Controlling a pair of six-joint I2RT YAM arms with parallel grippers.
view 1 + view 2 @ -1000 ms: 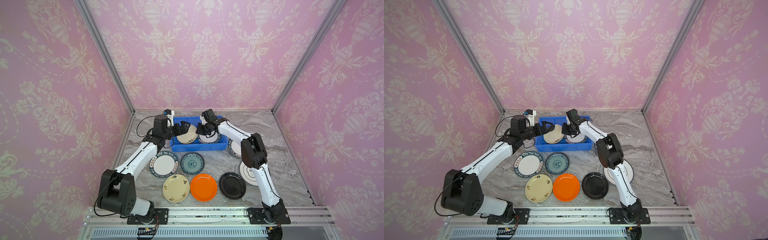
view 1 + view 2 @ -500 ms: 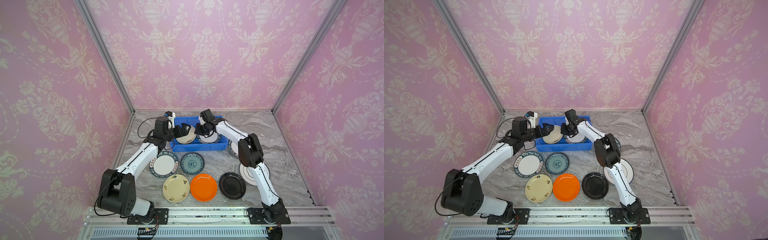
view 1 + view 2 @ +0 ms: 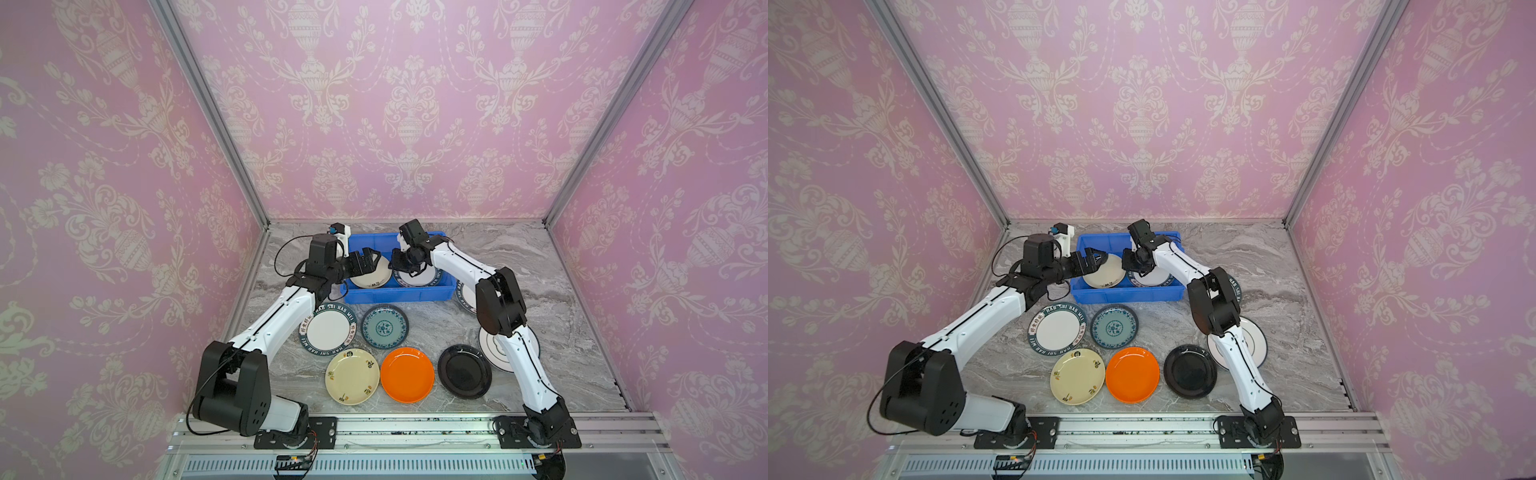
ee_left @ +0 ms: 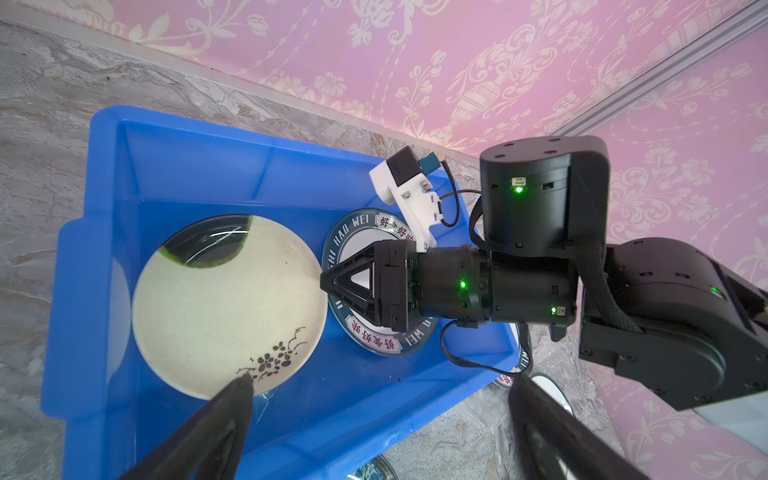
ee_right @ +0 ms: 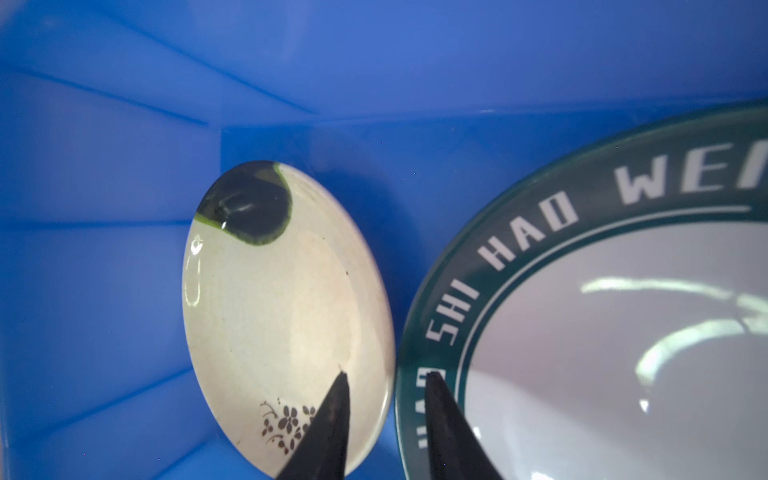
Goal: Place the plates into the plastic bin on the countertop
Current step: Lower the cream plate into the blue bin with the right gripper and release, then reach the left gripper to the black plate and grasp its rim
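Note:
The blue plastic bin (image 3: 397,294) (image 3: 1128,294) (image 4: 174,166) stands at the back of the countertop (image 3: 561,332). Two plates lie inside it: a cream flowered plate (image 3: 370,277) (image 4: 224,299) (image 5: 274,299) and a white lettered plate (image 3: 417,277) (image 5: 602,332). My right gripper (image 3: 395,266) (image 5: 386,374) hangs low between them, jaws slightly apart and empty, one over each plate's rim. My left gripper (image 3: 372,261) (image 4: 380,382) is wide open above the bin's left front, empty. On the countertop lie lettered (image 3: 328,330), teal (image 3: 384,326), cream (image 3: 352,376), orange (image 3: 407,375) and black (image 3: 464,371) plates.
A black-ringed white plate (image 3: 530,340) lies partly under my right forearm. Another lettered plate (image 3: 465,295) sits right of the bin, half hidden by the right arm. Pink patterned walls with metal corner posts close in three sides; a metal rail runs along the front.
My right gripper's jaws have parted and it has stayed over the gap between the two plates in the bin. The left gripper stays open, hardly moved.

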